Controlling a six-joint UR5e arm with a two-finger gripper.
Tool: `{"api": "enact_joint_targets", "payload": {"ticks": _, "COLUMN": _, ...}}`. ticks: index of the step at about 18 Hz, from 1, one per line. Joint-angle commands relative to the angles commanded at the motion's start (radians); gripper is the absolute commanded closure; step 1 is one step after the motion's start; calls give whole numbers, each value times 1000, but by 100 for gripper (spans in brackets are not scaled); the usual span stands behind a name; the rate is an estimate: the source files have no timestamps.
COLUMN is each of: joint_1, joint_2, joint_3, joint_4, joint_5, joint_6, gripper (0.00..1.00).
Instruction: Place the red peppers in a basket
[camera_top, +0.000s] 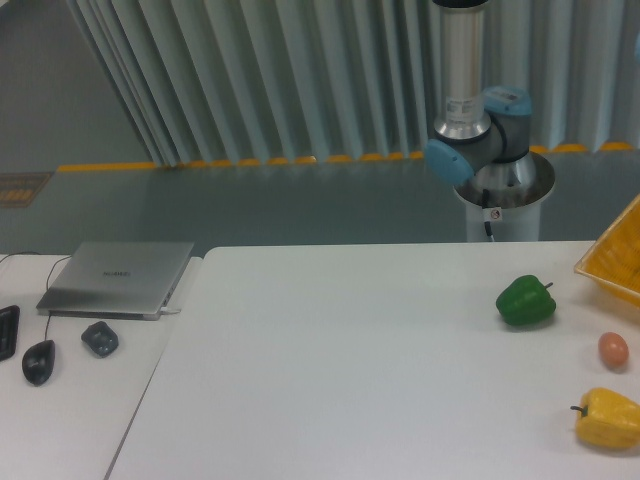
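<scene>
Yellow-orange basket cut off by the frame at three o'clock, tilted, only a corner of gridded wall and straight rim in view; contents impossible to make out from this sliver. No red pepper anywhere in the frame. Just to the basket's nine o'clock, a green bell pepper lying on the white table, apart from the rim. Toward five o'clock of the green one, a small orange-pink rounded item, egg-like, sitting by itself. Further down at the four o'clock corner of the scene, a yellow bell pepper, stem pointing to nine o'clock, partly clipped by the edge. Robot arm rising behind the table at one o'clock — silver column, blue joint caps, grey base — with the upper links running out of the top of the frame; gripper out of sight, so whether clenched or released cannot be told. On a second, adjoining table at eight o'clock: a closed silver laptop, a dark mouse, a small dark grey object beside it, and a black edge of something at the far nine o'clock border. Behind everything — pale vertical blinds, grey floor, and a yellow-orange stripe running across the floor.
</scene>
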Motion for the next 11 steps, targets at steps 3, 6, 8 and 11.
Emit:
{"api": "enact_joint_targets", "payload": {"ticks": 3, "joint_1": -26, "joint_2": -12, "joint_3": 6, "joint_4": 8, "joint_5": -11, "joint_6": -5, "gripper": 0}}
{"api": "enact_joint_targets", "payload": {"ticks": 6, "joint_1": -92, "joint_2": -69, "joint_3": 55, "joint_4": 11, "joint_5": -3, "joint_6": -9, "gripper": 0}}
{"api": "enact_joint_targets", "payload": {"ticks": 8, "joint_1": -138, "joint_2": -71, "joint_3": 75, "joint_4": 9, "joint_5": -11, "joint_6": -3, "gripper": 0}}
{"api": "enact_joint_targets", "payload": {"ticks": 11, "joint_1": -216, "joint_2": -72, "joint_3": 110, "joint_4": 6, "joint_5": -11, "joint_6": -9, "gripper": 0}}
